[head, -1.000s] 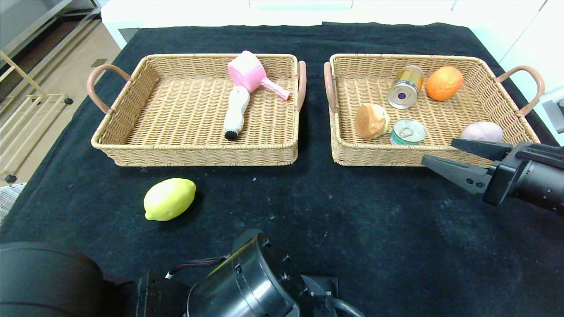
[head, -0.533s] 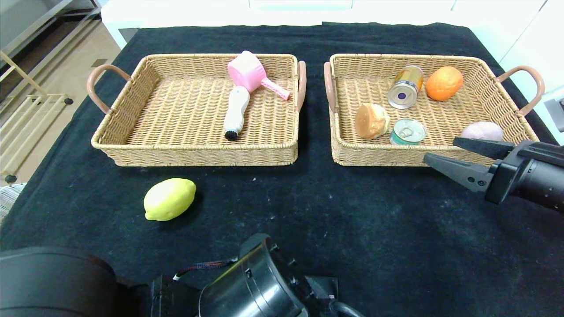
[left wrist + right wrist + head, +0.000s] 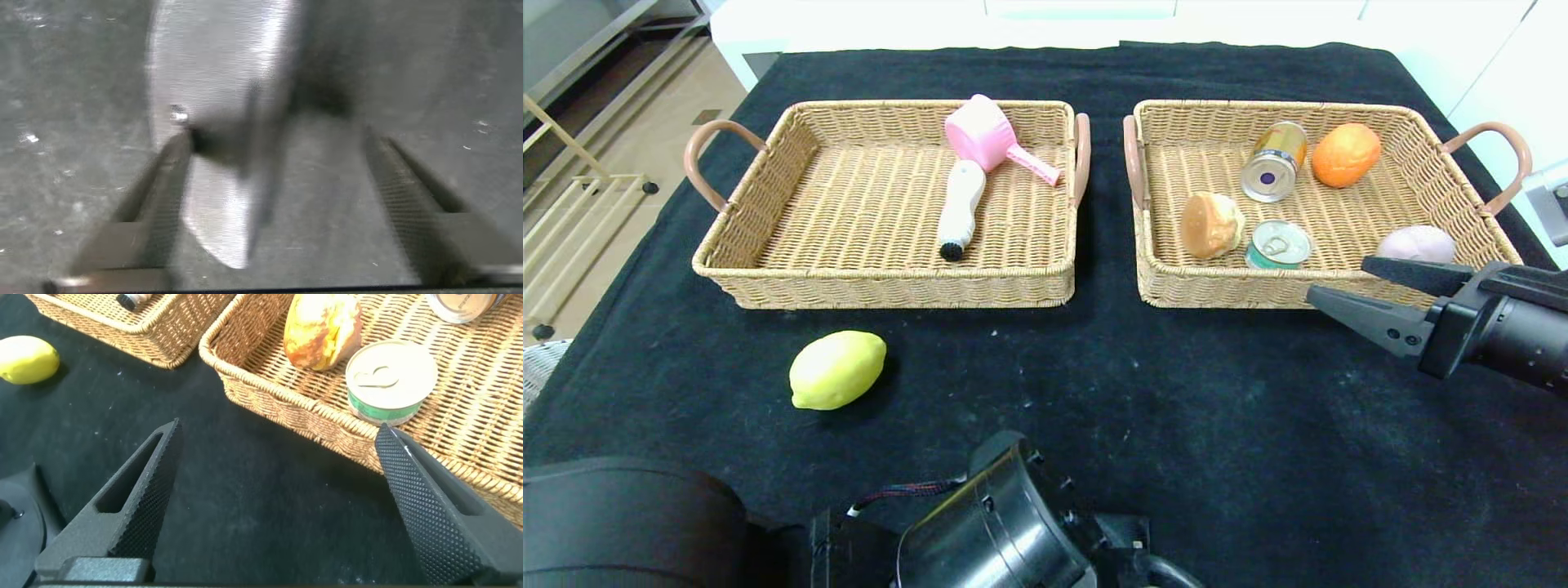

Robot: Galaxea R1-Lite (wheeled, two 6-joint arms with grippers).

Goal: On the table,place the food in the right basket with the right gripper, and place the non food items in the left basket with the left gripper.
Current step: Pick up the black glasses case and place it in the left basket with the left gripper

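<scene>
Right gripper (jaws wide, empty) hovers by right basket; lemon lies far left, so approach low and straddle it.

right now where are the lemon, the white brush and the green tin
lemon point(image 3: 837, 369), head view, middle of its yellow skin
white brush point(image 3: 961, 202), head view, middle of its white body
green tin point(image 3: 1280, 243), head view, its pull-ring lid

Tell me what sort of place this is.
Probably an indoor robot test or demo setup, not a home kitchen: a table draped in black cloth, two matching wicker baskets holding sorted props, and bare floor with a wooden rack alongside.
</scene>
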